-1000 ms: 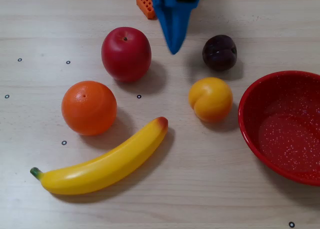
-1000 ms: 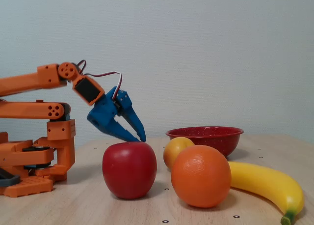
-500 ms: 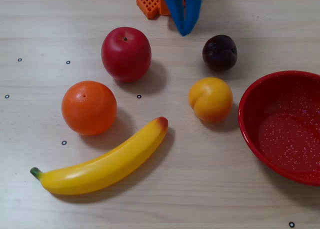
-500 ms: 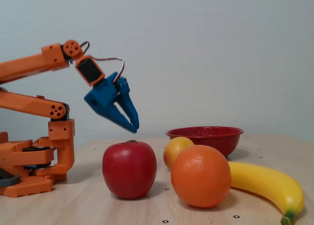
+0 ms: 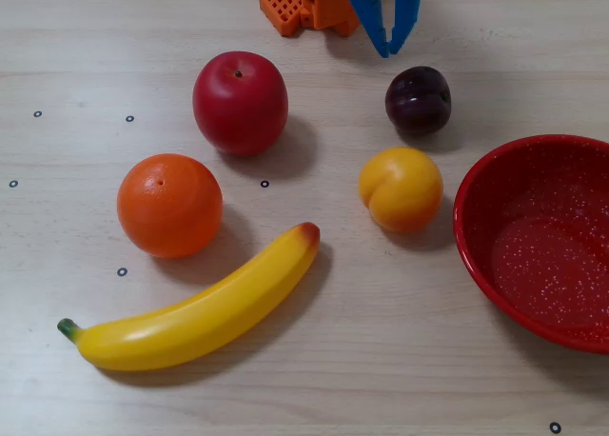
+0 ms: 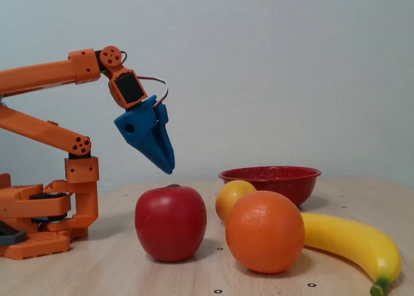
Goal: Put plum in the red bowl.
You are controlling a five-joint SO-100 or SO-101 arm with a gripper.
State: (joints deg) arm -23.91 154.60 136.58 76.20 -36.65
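In the overhead view the plum [image 5: 418,100], small, dark purple and glossy, lies on the table at the upper right. The red bowl [image 5: 473,228], speckled white inside, sits at the right edge, and its rim [image 6: 270,175] shows behind the fruit in the fixed view. My blue gripper [image 5: 389,52] enters from the top edge, its tips just up-left of the plum and apart from it. In the fixed view the gripper [image 6: 169,170] hangs in the air, pointing down. A narrow gap shows between its fingers and nothing is in them. The fixed view shows just the plum's dark top behind the apple.
A yellow-orange peach [image 5: 401,188] lies between the plum and the bowl's left rim. A red apple [image 5: 240,103], an orange [image 5: 169,205] and a banana [image 5: 200,310] fill the left and middle. The orange arm base [image 6: 45,212] stands at the back.
The gripper has risen and swung right in the overhead view, from beside the apple to near the plum. Its fingers have parted slightly. No fruit has moved.
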